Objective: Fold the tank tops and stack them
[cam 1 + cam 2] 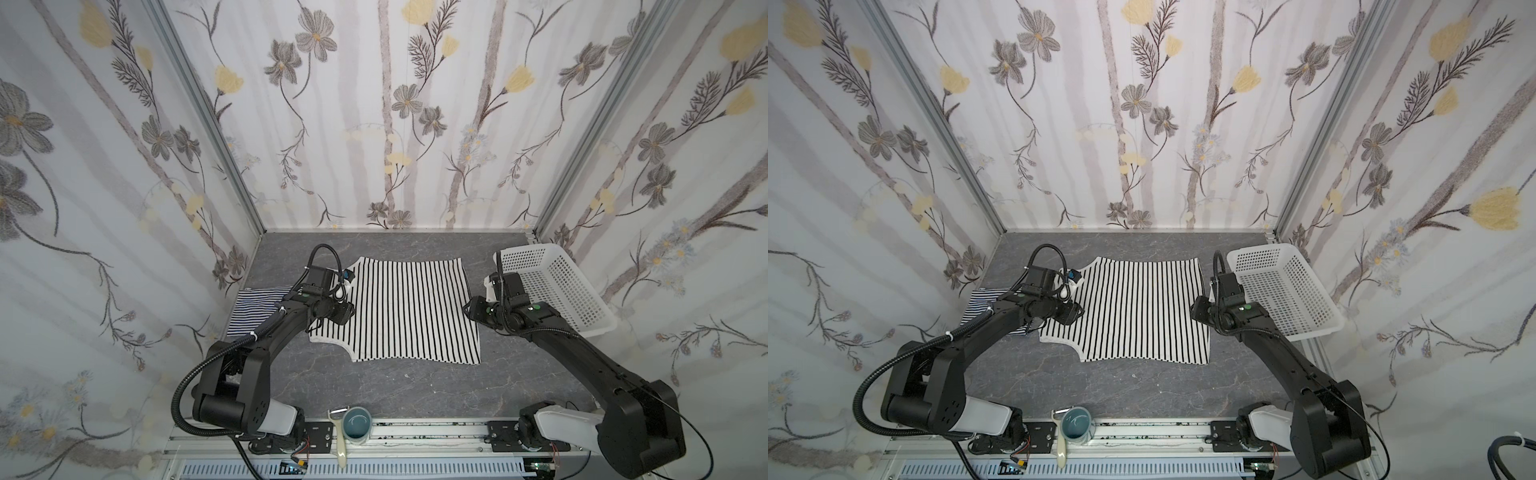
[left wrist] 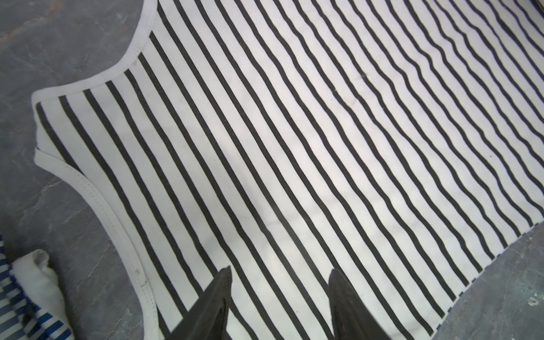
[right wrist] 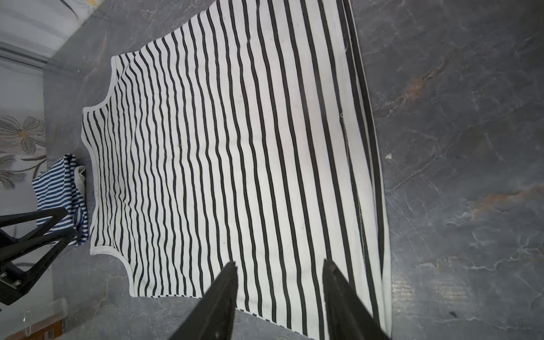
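Note:
The white tank top with wide black stripes lies spread flat mid-table. Beside its left edge lies the navy-and-white fine-striped tank top, partly hidden under my left arm. In the left wrist view it shows only as a bunched corner. My left gripper hovers over the white top's left part near the armhole, open, nothing between its fingers. At that top's right edge my right gripper is open too, fingers above the cloth near its corner.
A white perforated basket stands tilted at the back right, just behind my right arm. A blue cup and a peeler sit on the front rail. Flowered walls close in three sides.

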Controlling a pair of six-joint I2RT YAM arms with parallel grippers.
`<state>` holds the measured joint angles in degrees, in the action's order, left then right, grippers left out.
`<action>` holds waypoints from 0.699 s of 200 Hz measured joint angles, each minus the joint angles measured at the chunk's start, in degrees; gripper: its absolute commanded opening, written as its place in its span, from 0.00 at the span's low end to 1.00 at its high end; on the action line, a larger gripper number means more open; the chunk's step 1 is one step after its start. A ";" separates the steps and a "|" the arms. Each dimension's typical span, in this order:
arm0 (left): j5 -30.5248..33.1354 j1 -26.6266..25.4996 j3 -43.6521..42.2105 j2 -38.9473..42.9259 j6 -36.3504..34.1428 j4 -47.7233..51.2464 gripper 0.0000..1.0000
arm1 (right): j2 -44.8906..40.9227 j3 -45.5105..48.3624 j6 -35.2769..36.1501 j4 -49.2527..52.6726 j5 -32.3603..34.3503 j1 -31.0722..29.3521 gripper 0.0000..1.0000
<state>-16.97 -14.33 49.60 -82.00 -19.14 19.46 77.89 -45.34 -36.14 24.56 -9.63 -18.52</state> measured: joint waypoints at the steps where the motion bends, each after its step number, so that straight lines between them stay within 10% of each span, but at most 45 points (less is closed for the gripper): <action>1: 0.00 -0.02 -0.07 0.11 0.00 0.00 0.55 | -0.37 0.61 -0.17 -0.22 0.00 -0.04 0.48; 140: 4.70 -14.95 -14.80 9.44 -6.47 0.46 0.57 | -16.85 24.92 -13.14 -1.77 0.59 -3.26 0.49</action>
<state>-12.27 -29.28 34.81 -72.55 -25.61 19.92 61.04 -20.43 -49.28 22.79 -9.04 -21.78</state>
